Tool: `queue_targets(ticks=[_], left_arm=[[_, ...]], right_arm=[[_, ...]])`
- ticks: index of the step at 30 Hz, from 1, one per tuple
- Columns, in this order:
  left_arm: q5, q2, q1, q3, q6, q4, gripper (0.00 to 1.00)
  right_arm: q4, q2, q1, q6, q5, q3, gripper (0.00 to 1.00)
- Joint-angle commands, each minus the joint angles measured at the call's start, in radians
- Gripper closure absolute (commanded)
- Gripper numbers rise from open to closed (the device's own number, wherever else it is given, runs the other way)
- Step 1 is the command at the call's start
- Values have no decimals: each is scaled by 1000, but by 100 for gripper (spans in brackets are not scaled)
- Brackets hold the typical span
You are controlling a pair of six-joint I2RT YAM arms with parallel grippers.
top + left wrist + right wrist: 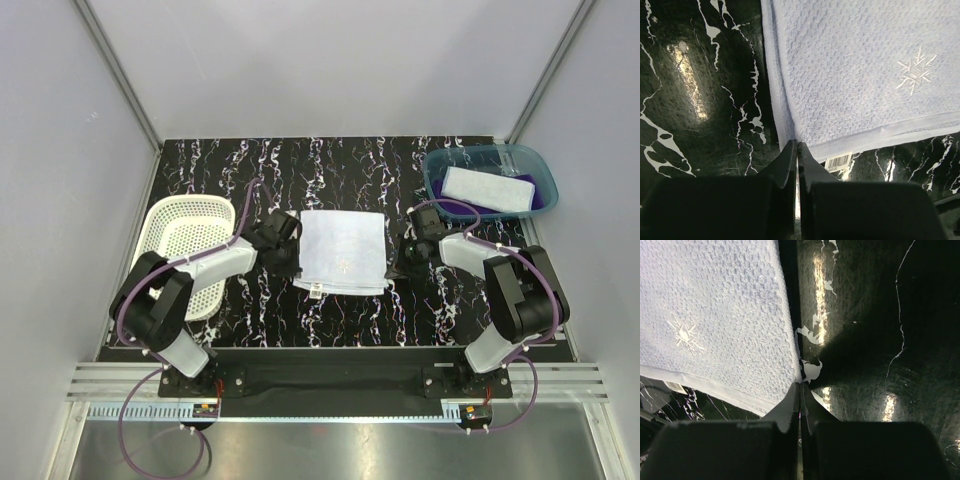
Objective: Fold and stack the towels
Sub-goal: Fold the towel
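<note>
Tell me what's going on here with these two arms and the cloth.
Both arms are working on the pale towel lying flat mid-table. The left claw is shut on its near left corner, the right claw on its near right corner. Nothing is lifted yet. Two other towels sit in the teal bin.

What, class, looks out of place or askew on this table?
Nothing much: the pale towel lies flat and fairly square. Only its barcode tag pokes out from under the near edge.

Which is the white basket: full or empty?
Empty, where visible: basket shows only bare perforated floor; the left arm hides its near corner.
</note>
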State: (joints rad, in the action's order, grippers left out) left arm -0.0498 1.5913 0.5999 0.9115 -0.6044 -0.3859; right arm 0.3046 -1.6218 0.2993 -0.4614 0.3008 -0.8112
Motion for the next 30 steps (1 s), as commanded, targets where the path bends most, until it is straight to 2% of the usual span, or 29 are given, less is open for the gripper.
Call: queue_targets(ticks=[1, 17, 20, 23, 30], left_arm=[[25, -53, -2, 58, 6, -25, 100], [-16, -50, -2, 129, 55, -116, 100], [-44, -34, -2, 121, 55, -96, 96], [-61, -16, -3, 104, 57, -73, 100], [-36, -28, -8, 127, 54, -109, 100]], right_arm=[[37, 36, 3, 33, 15, -42, 100], [60, 83, 1, 32, 73, -91, 100], [45, 83, 1, 20, 86, -86, 100], [37, 83, 3, 13, 89, -79, 100], [42, 92, 3, 13, 129, -92, 100]])
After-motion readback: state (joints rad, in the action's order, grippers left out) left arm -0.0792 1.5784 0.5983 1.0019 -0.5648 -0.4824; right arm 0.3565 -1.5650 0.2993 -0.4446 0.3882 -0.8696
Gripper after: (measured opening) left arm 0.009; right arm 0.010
